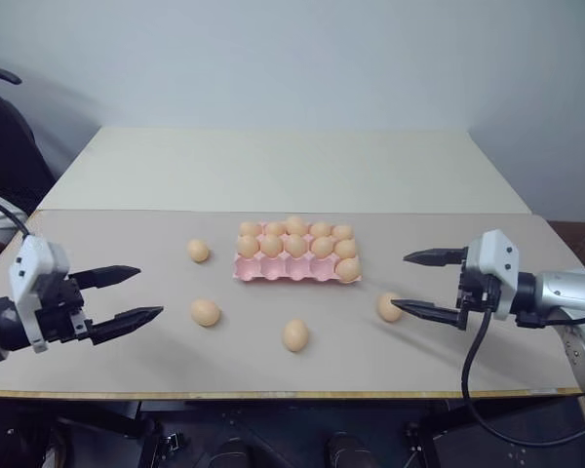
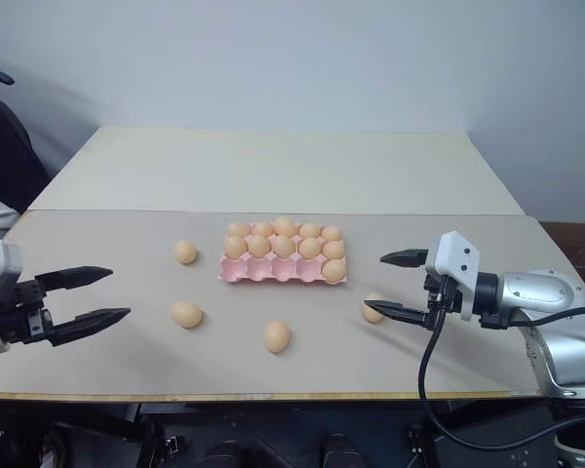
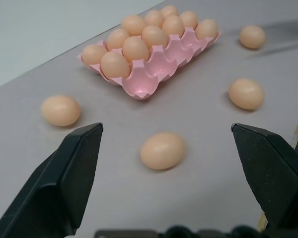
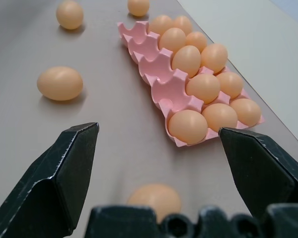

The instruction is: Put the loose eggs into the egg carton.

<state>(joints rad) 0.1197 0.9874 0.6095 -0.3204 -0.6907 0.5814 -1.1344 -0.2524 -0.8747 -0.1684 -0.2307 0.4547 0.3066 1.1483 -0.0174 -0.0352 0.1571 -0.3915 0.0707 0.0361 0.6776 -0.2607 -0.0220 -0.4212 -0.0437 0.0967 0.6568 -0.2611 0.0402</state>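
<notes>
The pink egg carton lies mid-table, its two back rows full and one egg in the right end cup of the front row. Several loose eggs lie around it on the table: one at the carton's left, one at front left, one in front, one at front right. My left gripper hovers open at the left, pointing at the front-left egg. At the right, my right gripper is open, with the front-right egg just below its lower finger.
A paler second table adjoins the far side, below a plain wall. A dark chair stands at the far left. The table's front edge runs close below the grippers. A black cable hangs from the right arm.
</notes>
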